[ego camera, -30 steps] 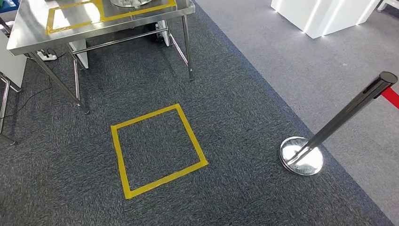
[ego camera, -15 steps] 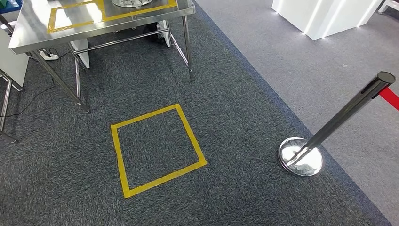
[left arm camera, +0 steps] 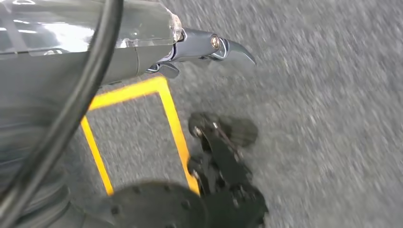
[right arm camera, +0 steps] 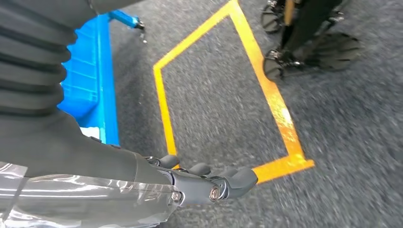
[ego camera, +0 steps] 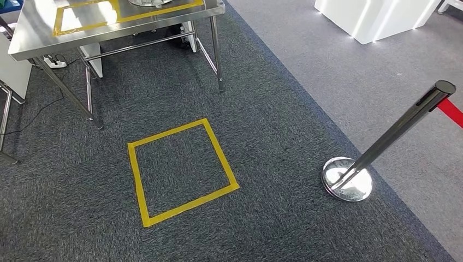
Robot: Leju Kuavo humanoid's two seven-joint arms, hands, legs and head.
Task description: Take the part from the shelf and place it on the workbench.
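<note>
Both hands hang over the dark carpet (ego camera: 284,164) and hold nothing. The left hand (left arm camera: 195,45) has its fingers (left arm camera: 235,47) stretched out loosely. The right hand (right arm camera: 204,183) has its fingers (right arm camera: 240,178) lying straight, side by side.

1 steel tabletop (ego camera: 33,33) stands ahead to the left, well apart from both hands. On it lies 1 yellow taped outline (ego camera: 87,13), and at the picture's edge a sliver of 1 shiny metal object (ego camera: 150,2). I cannot tell whether that is the part, nor which way it points.

The carpet carries 1 yellow tape square (ego camera: 180,172). 1 chrome stanchion (ego camera: 382,144) with a red belt (ego camera: 452,109) stands to the right. 1 blue crate (right arm camera: 90,80) sits beside the right arm.
</note>
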